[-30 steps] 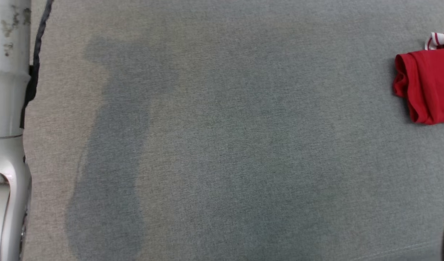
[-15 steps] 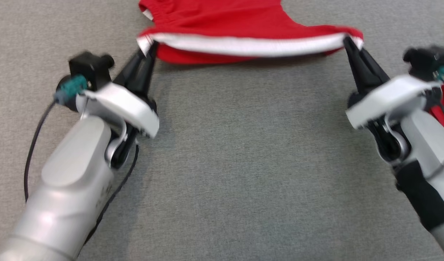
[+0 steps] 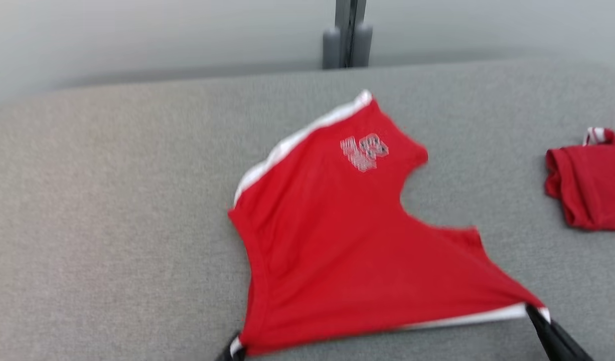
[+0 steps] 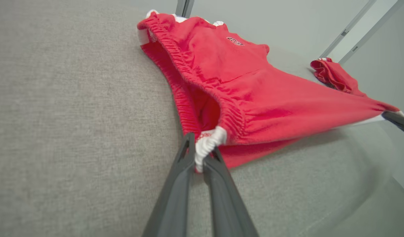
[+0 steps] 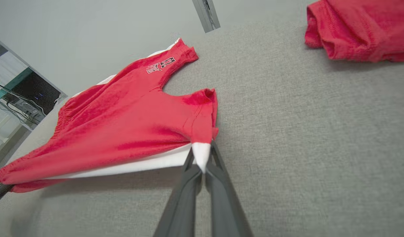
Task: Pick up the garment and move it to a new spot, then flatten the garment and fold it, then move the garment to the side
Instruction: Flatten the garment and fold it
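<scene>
Head view shows the red garment (image 3: 347, 240) in the middle of the grey padded table (image 3: 112, 225). Most of its cloth lies down and reaches toward the far edge, where a grey post (image 3: 347, 35) stands. Its near side, the one with the white stripe, is pulled tight between the two grippers. The left gripper (image 4: 202, 158) has its fingers almost closed on the small white corner beside the elastic waistband. The right gripper (image 5: 202, 156) has its fingers pressed together on the white end of the stripe at the leg hem. This near side seems a little lifted from the table, because a shadow lies under it in both wrist views.

I judge that the picking up is done and the garment is arriving at its new spot. The flattening has hardly begun: the cloth lies slanted and is gathered along the waistband. The fold and the moving to the side are both left to do. A second red piece (image 3: 588, 185), folded, lies well apart at the right.

Compared with half a second ago, the whole head picture has shifted, so the camera has moved. Then the grippers stood in the middle of the picture, with the garment bunched at the top behind its stripe. Now their dark fingertips are at the bottom edge, and the cloth is stretched out away from them. The grip at both corners is the same.
</scene>
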Robot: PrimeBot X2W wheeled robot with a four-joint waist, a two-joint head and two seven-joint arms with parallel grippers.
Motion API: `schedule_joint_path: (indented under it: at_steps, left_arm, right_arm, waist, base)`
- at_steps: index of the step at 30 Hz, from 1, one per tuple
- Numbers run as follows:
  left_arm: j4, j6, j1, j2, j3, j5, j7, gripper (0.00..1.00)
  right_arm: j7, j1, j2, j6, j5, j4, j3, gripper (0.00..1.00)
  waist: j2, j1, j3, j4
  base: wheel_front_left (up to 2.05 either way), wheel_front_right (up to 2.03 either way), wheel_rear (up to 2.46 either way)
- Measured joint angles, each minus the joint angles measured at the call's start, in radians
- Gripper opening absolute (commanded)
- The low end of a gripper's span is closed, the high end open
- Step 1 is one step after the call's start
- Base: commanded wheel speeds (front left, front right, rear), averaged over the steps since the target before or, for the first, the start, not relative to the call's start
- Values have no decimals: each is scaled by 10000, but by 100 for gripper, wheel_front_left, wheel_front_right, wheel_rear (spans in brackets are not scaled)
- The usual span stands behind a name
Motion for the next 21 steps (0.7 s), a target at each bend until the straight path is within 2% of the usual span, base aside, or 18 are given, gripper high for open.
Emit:
schedule_joint_path:
  at_steps: [4, 8, 13, 14, 16, 17, 19, 21]
  left_arm:
    - [-1127, 589, 1764, -199, -69, -316, 151, 0]
    - [-2238, 663, 2137, -224, 8, -1001, 863, 0]
    - [-2700, 863, 1029, -435, 430, -1889, 2006, 0]
    - [-2610, 1080, 332, -527, 575, -1923, 2347, 0]
    - [-2372, 1214, -360, -616, 673, -1946, 2602, 0]
    - [-2372, 1214, -360, -616, 673, -1946, 2602, 0]
    - [-1766, 1233, -1550, -980, 715, -2073, 2840, 0]
    - [-1177, 1250, -2361, -1091, 617, -1931, 2989, 0]
  right_arm:
    - [242, 1990, -111, 4, -142, -1383, -932, 0]
    - [1080, 2015, 82, -10, -466, -2232, -1814, 0]
    - [2502, 84, 571, -23, -1104, -2027, -1802, 0]
    - [2922, -884, 746, -42, -1264, -1626, -1672, 0]
    - [3235, -1923, 836, -48, -1430, -1154, -1499, 0]
    - [3235, -1923, 836, -48, -1430, -1154, -1499, 0]
    - [3496, -3501, 867, -48, -1490, -251, -1321, 0]
    - [3651, -4335, 802, -48, -1542, 410, -1133, 0]
  waist:
    - [0, 0, -1003, 22]
    - [0, -1, -1530, 130]
    - [0, -1, -1238, 434]
    - [0, -1, -983, 576]
    - [0, -1, -672, 716]
    - [0, -1, -672, 716]
    - [0, -1, -150, 969]
    - [0, -1, 193, 1184]
  base:
    - [0, 0, 0]
    - [0, 0, 0]
    - [0, 0, 0]
    - [0, 0, 0]
    - [0, 0, 0]
    - [0, 0, 0]
    - [0, 0, 0]
    - [0, 0, 0]
